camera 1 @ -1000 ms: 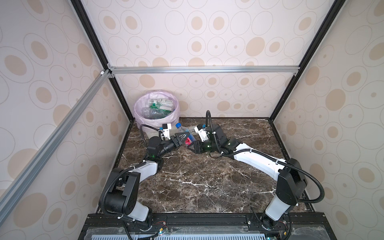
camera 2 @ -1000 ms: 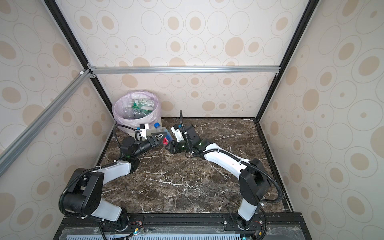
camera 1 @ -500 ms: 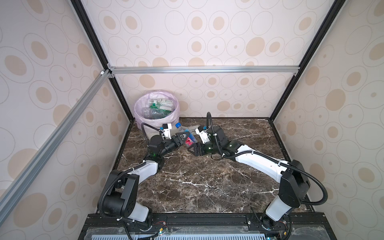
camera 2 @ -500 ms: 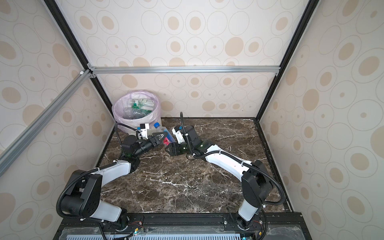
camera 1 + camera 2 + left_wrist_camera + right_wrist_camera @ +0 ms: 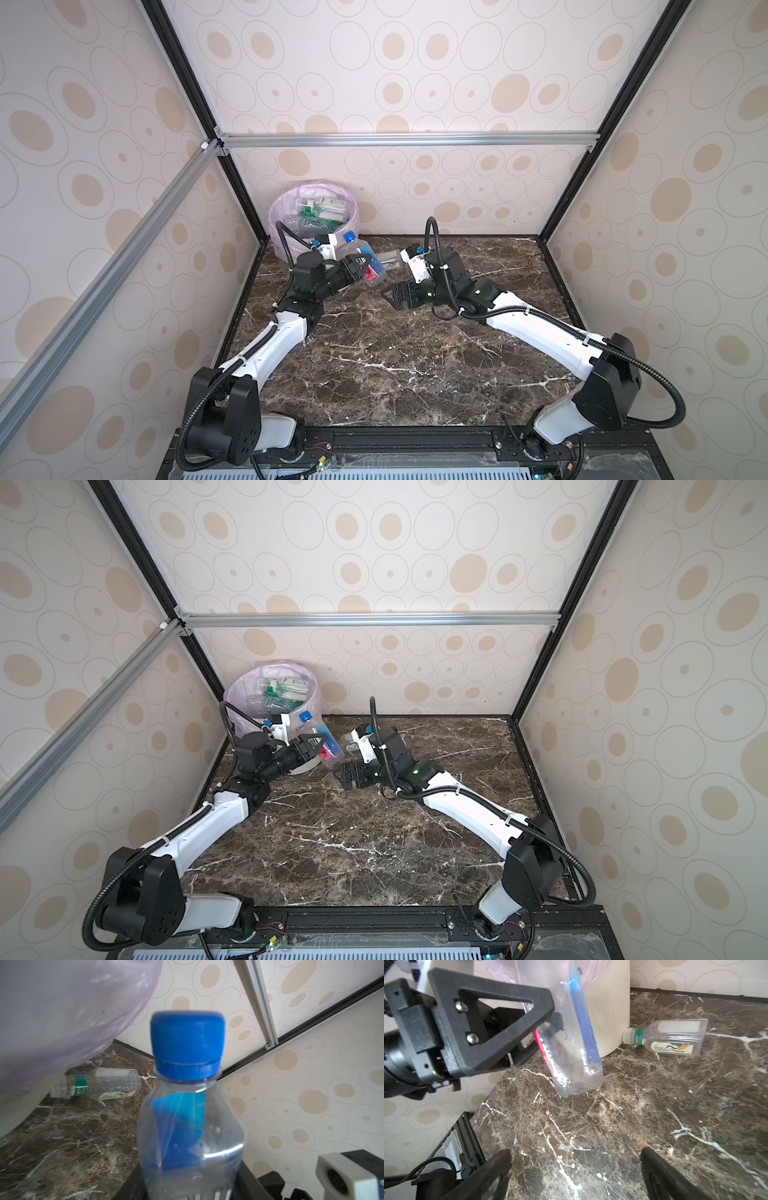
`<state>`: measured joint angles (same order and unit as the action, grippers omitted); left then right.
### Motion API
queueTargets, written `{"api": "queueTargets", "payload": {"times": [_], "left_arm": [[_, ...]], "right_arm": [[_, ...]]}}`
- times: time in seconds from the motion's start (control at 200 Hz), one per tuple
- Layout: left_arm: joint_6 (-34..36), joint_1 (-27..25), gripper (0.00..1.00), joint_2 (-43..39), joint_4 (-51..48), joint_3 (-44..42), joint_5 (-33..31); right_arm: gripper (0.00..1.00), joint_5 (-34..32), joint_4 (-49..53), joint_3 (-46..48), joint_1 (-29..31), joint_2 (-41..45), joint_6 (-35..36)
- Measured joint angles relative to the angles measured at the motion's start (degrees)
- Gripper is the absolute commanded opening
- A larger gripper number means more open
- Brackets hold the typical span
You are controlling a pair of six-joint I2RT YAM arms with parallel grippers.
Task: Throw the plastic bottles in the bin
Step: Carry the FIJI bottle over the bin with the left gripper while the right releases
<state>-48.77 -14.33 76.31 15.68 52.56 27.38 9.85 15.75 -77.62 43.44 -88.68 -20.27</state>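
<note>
A clear plastic bottle [image 5: 369, 261] [image 5: 328, 746] [image 5: 191, 1126] [image 5: 575, 1043] with a blue cap and a blue and red label hangs tilted just off the table, cap toward the bin. My left gripper [image 5: 364, 268] [image 5: 319, 748] [image 5: 191, 1192] [image 5: 553, 1020] is shut on its lower body. The bin [image 5: 275, 216] [image 5: 232, 700] [image 5: 610, 1012] stands in the back left corner with several bottles inside. My right gripper [image 5: 392, 295] [image 5: 345, 776] [image 5: 576, 1154] stands open and empty, low over the table, a little way from the bottle's base. A second clear bottle [image 5: 388, 259] [image 5: 104, 1084] [image 5: 675, 1039] lies at the bin's foot.
The marble table [image 5: 395, 365] is walled in by patterned panels at the back and on both sides. An aluminium bar [image 5: 395, 139] crosses the back wall above the bin. The pink bag [image 5: 62, 1012] bulges close beside the held bottle.
My right gripper has opened and drawn back from the bottle. My left gripper has closed further on it and now holds it alone.
</note>
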Motion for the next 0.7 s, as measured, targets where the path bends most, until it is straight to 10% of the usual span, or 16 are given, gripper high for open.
{"api": "queueTargets", "payload": {"times": [0.7], "left_arm": [[-4.7,10.01,0.45,-0.24,-18.03,31.93,-3.43]], "right_arm": [[1.0,-7.87,6.88,-26.21,0.0,-9.4,5.2]]}}
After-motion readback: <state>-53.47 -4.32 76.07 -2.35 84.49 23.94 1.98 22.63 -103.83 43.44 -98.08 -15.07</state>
